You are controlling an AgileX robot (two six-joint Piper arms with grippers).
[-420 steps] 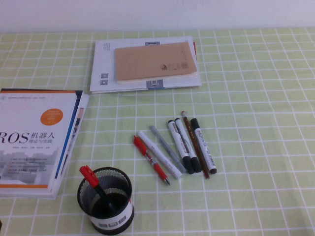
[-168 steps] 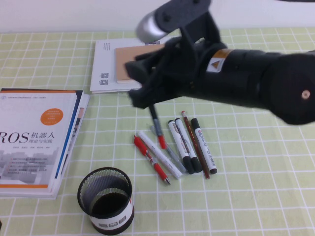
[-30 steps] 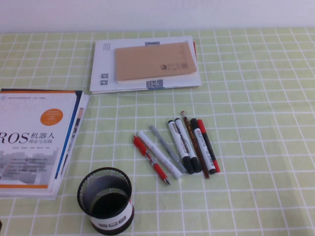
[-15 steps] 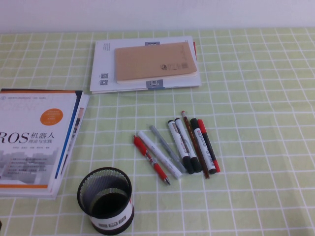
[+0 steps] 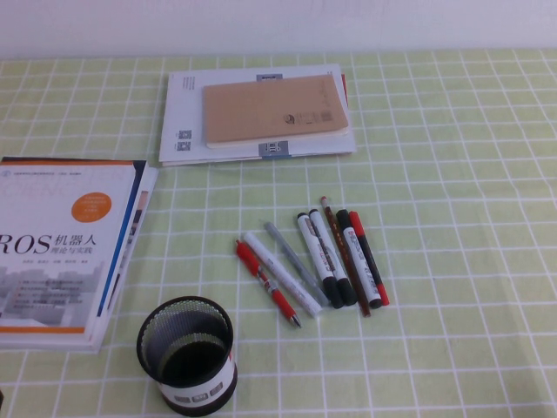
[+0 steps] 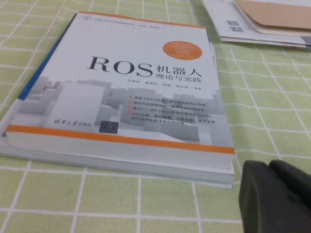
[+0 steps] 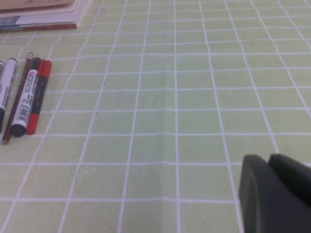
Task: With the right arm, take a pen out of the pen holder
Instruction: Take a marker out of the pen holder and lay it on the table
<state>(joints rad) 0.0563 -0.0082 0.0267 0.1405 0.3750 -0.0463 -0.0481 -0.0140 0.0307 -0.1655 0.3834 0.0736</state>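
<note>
Lying at the right end of the pen row [image 5: 305,261], the red-capped marker [image 5: 368,259] has left the pen holder [image 5: 186,353], which stands empty at 8 o'clock from it on the counter [image 5: 452,331]; the right gripper [image 7: 266,162] has withdrawn, clenched on nothing; the left gripper [image 6: 267,167] is parked beside the ROS book [image 6: 131,97], and I cannot tell its state; the task looks finished.

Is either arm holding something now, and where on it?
Nothing: right tool, shut, hangs over the cloth; left tool, beside the book, is empty.
</note>
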